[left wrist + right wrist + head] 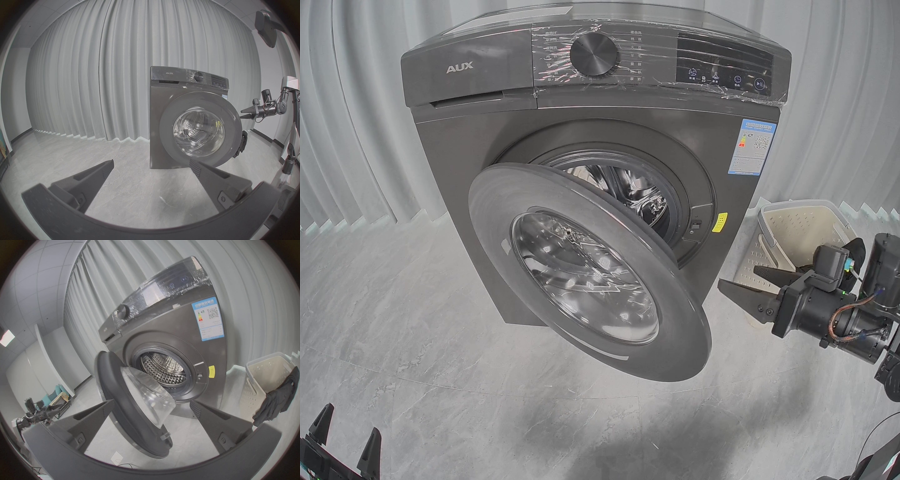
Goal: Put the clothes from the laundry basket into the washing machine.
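Observation:
A grey front-loading washing machine (487,144) stands with its round door (506,206) swung partly open, and the steel drum (625,187) inside looks empty. To its right a cream laundry basket (794,205) stands on the floor. In the right wrist view a dark garment (278,399) hangs over the basket's (265,360) near rim. My right gripper (737,276) is open and holds nothing; it hovers between the door's edge and the basket, with its fingers pointing at the machine. Low at the near left, far from the washer, my left gripper (352,419) is open and holds nothing.
The open door juts out into the floor space in front of the machine. Pale curtains (837,94) hang behind the washer. Grey tiled floor (425,325) stretches left of and in front of it. The basket stands close against the washer's right side.

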### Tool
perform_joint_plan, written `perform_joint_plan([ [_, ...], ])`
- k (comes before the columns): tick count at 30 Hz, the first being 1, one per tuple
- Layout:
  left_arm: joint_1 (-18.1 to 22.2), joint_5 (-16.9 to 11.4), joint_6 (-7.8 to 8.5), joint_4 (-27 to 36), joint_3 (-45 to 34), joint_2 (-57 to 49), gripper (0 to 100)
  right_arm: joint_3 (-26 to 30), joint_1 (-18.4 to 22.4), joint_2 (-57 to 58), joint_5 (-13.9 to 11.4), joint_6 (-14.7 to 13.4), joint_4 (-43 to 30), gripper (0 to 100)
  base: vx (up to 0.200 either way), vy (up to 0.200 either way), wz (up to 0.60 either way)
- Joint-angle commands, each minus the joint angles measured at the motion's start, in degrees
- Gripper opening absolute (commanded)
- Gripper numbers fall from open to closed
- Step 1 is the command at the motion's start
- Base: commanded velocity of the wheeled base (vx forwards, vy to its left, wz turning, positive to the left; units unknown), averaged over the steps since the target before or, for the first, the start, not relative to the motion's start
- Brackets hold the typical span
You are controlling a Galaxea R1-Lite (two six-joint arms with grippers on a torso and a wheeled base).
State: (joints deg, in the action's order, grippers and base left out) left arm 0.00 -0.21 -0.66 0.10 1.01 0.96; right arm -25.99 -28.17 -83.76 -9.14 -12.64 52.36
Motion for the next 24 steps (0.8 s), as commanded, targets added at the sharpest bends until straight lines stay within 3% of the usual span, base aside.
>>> perform_joint_plan([
  [1, 0.0, 0.03, -0.04, -0.01, -0.92, -0.88, 100, 0.24, -0.66, -8.26, 3.34, 0.42, 0.55, 100, 0.0, 0.0, 0.0],
  [15, 0.0, 0.03, -0.04, -0.01, -0.92, -0.88, 100, 2.0, -7.95, -10.55, 4.84, 1.39, 0.73, 100, 0.0, 0.0, 0.0],
  [19, 0.0, -0.06, -0.04, -0.01, -0.92, -0.88, 100, 0.77, -7.42, -11.16, 5.19, 1.39, 0.73, 100, 0.0, 0.0, 0.0],
  [21, 0.0, -0.06, -0.04, -0.01, -0.92, -0.88, 100, -0.03, -7.07, -11.51, 5.8, 1.39, 0.73, 100, 0.0, 0.0, 0.0],
  [24, 0.0, -0.06, -0.04, -0.01, -0.92, -0.88, 100, -2.22, -6.72, -14.5, 9.49, 0.86, 0.73, 100, 0.0, 0.0, 0.0],
])
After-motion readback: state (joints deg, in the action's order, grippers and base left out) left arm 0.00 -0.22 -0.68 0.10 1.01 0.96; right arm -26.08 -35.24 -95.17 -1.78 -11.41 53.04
